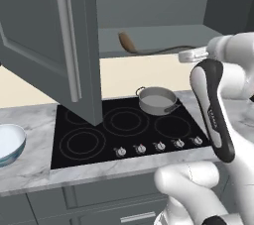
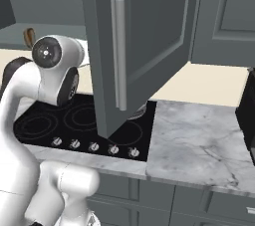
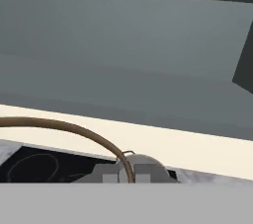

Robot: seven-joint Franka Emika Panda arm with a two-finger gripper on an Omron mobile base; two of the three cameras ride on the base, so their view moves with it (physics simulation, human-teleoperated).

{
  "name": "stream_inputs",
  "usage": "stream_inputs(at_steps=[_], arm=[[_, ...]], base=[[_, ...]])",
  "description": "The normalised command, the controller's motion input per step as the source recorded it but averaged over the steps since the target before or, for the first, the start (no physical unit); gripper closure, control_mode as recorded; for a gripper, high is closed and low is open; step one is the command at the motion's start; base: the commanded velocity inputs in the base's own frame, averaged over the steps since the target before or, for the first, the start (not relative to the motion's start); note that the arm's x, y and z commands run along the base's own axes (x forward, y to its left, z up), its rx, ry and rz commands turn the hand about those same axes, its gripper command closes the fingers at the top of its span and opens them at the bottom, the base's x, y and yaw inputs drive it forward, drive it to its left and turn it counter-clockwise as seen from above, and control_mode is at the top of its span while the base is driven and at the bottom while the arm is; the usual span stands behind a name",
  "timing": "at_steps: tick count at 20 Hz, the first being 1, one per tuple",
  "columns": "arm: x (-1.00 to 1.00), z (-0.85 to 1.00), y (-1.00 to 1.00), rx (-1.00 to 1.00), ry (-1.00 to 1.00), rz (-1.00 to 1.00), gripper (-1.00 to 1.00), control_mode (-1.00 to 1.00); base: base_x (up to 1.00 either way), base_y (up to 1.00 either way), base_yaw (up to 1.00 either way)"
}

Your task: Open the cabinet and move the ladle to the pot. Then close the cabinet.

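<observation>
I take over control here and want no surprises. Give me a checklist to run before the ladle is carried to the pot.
1. Cabinet doors open: ok.
2. Gripper shut on the ladle: ok, the shaft runs from between the fingertips in the hand view.
3. Ladle clear of the cabinet shelf: ok, its brown end hangs in front of the shelf.
4. Pot on the stove, uncovered: ok.
5. Pot holds nothing: ok.
6. Path down past the open doors: cannot tell.
</observation>
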Motion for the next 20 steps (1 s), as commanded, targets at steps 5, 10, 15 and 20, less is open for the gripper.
stream_inputs(at_steps=[5, 10, 15, 20], arm=[[-1.0, 0.26, 0.0, -0.12, 0.0, -0.08, 1.0, -1.0], [-1.0, 0.12, 0.0, -0.13, 0.01, -0.06, 1.0, -1.0], [-0.88, 0.0, 0.0, -0.17, 0.06, -0.08, 1.0, -1.0], [-0.3, 0.0, 0.04, -0.19, 0.1, -0.12, 1.0, -1.0]], base=[[0.0, 0.0, 0.0], [0.0, 0.0, 0.0], [0.0, 0.0, 0.0], [0.0, 0.0, 0.0]])
